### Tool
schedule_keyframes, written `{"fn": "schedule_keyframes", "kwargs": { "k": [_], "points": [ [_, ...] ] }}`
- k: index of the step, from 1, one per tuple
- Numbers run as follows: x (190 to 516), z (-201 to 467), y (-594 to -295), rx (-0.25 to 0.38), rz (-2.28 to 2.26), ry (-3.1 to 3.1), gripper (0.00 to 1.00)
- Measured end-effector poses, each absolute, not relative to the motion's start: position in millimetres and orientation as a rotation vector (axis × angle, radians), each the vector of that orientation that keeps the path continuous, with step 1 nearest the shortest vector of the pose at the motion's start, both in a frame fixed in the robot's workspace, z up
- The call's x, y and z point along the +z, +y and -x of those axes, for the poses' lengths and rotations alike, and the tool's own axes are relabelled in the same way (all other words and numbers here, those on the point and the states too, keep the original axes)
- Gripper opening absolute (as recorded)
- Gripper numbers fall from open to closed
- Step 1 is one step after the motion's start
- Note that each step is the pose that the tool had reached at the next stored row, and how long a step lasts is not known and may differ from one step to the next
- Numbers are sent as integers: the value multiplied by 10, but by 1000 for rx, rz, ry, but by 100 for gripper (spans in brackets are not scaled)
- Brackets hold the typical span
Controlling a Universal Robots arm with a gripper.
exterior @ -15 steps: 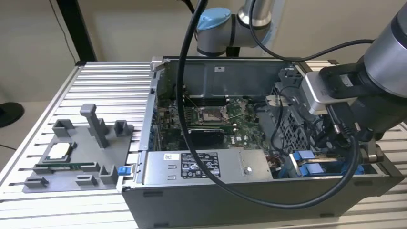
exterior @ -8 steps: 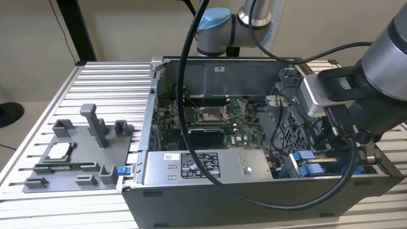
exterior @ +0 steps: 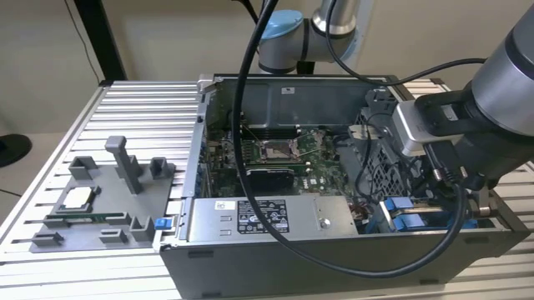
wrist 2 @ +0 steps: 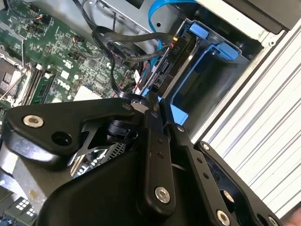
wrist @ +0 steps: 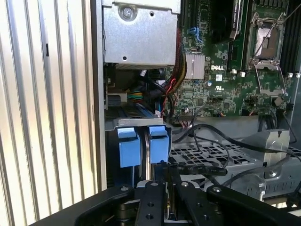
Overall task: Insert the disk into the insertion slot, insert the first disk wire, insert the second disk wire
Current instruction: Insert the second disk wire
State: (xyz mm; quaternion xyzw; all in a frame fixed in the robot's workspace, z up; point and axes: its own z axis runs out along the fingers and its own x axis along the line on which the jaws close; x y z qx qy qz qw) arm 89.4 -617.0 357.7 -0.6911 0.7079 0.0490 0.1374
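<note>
The disk [wrist 2: 181, 63] stands on edge in its blue carrier [wrist 2: 209, 49], seated in the insertion slot [wrist 2: 235, 70] at the case's front corner. One black wire's connector [wrist 2: 173, 46] sits against the disk's end. My gripper [wrist 2: 154, 102] hovers just beside that end, fingers pressed together on the tip of a second black flat wire [wrist 2: 113, 70] that loops back over the motherboard. In the first wrist view the gripper [wrist: 168, 181] sits right below the carrier's blue tabs [wrist: 159, 143], with the black wire [wrist: 202, 168] trailing off from it. In the exterior view the arm's wrist [exterior: 451, 134] hangs over the blue carriers [exterior: 401, 204].
The open computer case [exterior: 250, 262] lies on a slatted metal table [exterior: 142, 106]. Inside are the motherboard [exterior: 276, 156], a grey power supply box [exterior: 250, 219] and loose cables [wrist: 263, 141]. A grey fixture [exterior: 100, 200] with small parts sits at the exterior view's left.
</note>
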Motion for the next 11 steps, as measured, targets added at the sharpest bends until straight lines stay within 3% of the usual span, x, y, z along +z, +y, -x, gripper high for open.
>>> {"fn": "schedule_keyframes", "kwargs": {
  "k": [11],
  "points": [
    [3524,-897,-6024,115,2013,2058,0]
  ]
}}
